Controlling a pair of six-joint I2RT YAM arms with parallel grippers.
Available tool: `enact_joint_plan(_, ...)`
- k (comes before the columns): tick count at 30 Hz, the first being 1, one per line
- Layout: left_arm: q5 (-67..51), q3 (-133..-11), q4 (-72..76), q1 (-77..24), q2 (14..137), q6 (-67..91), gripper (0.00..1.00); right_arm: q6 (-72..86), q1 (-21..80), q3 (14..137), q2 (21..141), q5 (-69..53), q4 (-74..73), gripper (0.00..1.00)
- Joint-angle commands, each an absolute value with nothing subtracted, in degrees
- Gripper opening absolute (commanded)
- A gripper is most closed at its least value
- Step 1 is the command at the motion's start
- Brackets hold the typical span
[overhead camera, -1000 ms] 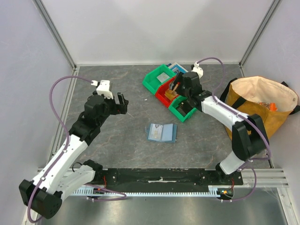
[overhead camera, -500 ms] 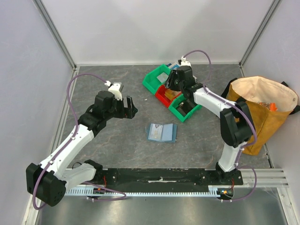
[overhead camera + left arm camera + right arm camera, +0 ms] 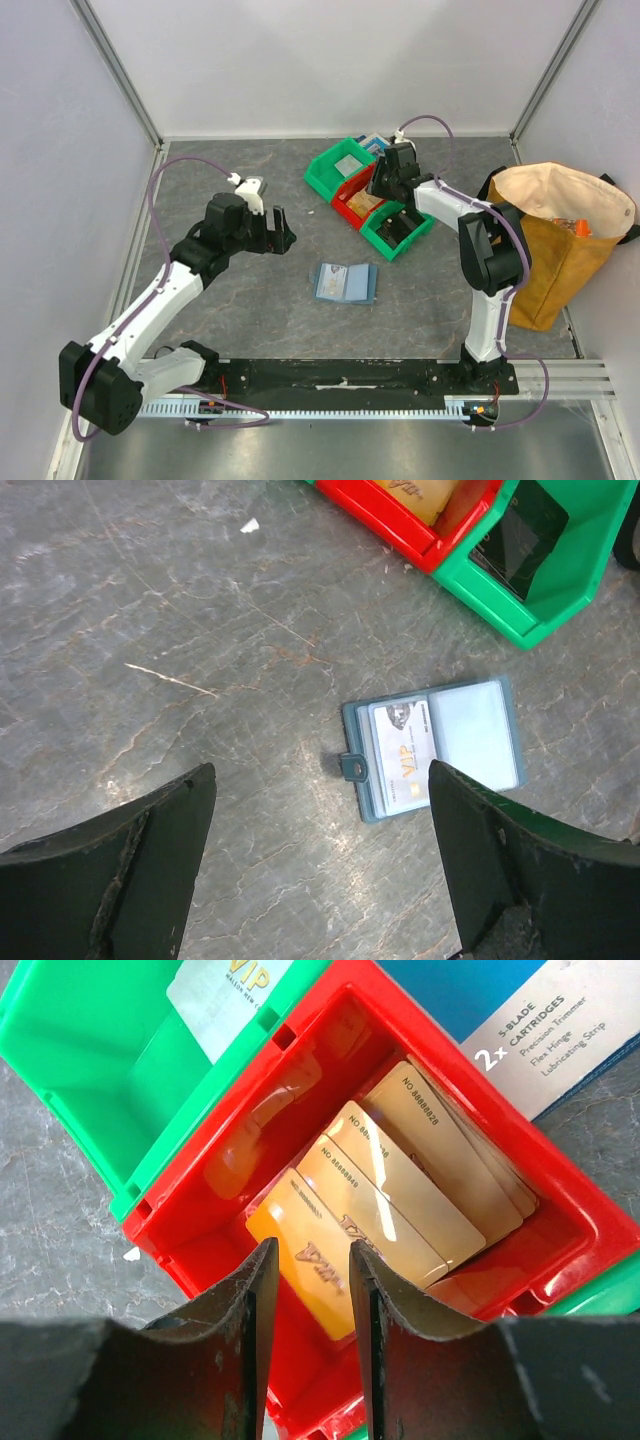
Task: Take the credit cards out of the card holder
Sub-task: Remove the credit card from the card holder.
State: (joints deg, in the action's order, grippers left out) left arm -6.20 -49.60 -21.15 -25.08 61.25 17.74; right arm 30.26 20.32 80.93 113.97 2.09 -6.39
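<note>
The slate-blue card holder [image 3: 345,283] lies open and flat on the table, also in the left wrist view [image 3: 432,745]. A pale credit card marked VIP [image 3: 403,750] sits in its left half, and the right half shows a pale face. My left gripper [image 3: 280,232] is open and empty, above the table to the left of the holder [image 3: 320,880]. My right gripper [image 3: 378,190] hovers over the red bin [image 3: 352,205], jaws a narrow gap apart with nothing between them [image 3: 307,1270]. Several gold cards [image 3: 400,1200] lie in that bin.
Two green bins [image 3: 338,168] [image 3: 397,233] flank the red one; the far one holds a VIP card [image 3: 225,990], the near one a dark card [image 3: 520,540]. A blue-and-white flat box [image 3: 540,1020] lies behind them. A tan bag [image 3: 555,235] stands at right.
My left arm has swung right and forward, bringing its open gripper closer to the card holder. My right arm has folded in, its gripper staying over the red bin.
</note>
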Motion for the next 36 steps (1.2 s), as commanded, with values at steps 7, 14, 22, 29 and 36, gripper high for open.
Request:
enact_joint_plan(7,-19.5,-51.8,-22.4,-25.7,69.6,24.1,0.92,27.2,21.5,75.6,99.8,-10.4,-6.6,0.45)
enact_joint_plan(14,-14.4,-47.6,-16.5,-32.2,72.6,30.5,0.92,32.8,25.7,55.1,86.9,-21.5,5.0,0.47)
enact_joint_plan(22,-7.1,-46.1,-11.0,-37.3,79.9,34.0,0.87,39.6,30.2,39.2,84.4,-25.0,16.6,0.47)
enact_joint_plan(29,-0.2,-43.8,-7.3,-39.4,84.9,35.9,0.65,42.7,30.5,30.9,88.3,-25.7,26.1,0.46)
enact_joint_plan(36,1.3,-38.4,-7.2,-39.3,82.1,37.9,0.02,44.2,30.7,27.4,91.0,-28.5,27.3,0.45)
